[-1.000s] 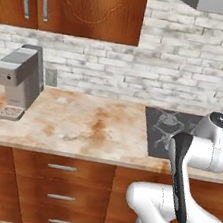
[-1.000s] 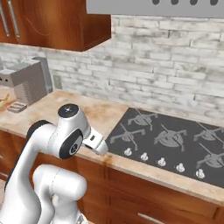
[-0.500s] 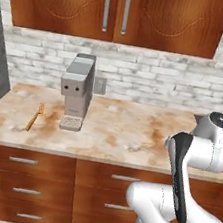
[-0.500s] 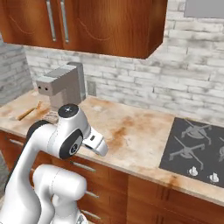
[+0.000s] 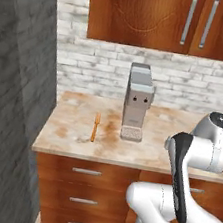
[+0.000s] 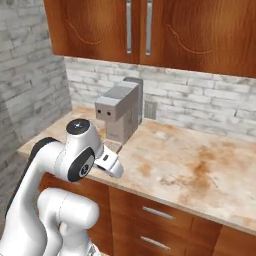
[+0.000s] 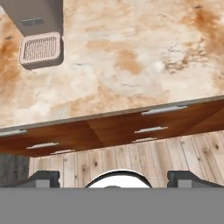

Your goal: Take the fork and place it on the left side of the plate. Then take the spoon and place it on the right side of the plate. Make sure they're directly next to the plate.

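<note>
Base is driven leftward so the fork (image 5: 95,127) is brought into view on the desk (image 5: 79,139); fingers (image 7: 43,178) wide open, empty; reaching needed.

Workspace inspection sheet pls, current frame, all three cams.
Surface: marbled beige counter, over wooden drawers.
Job's things: orange-brown fork lying flat on the counter, left of the coffee machine; plate and spoon nothing seen.
Clutter: grey coffee machine against the brick wall.
Grippers: gripper open, holding nothing, hanging over the floor in front of the drawers.
Cables: nothing seen.
Surroundings: wooden wall cabinets, grey stone wall at left.
</note>
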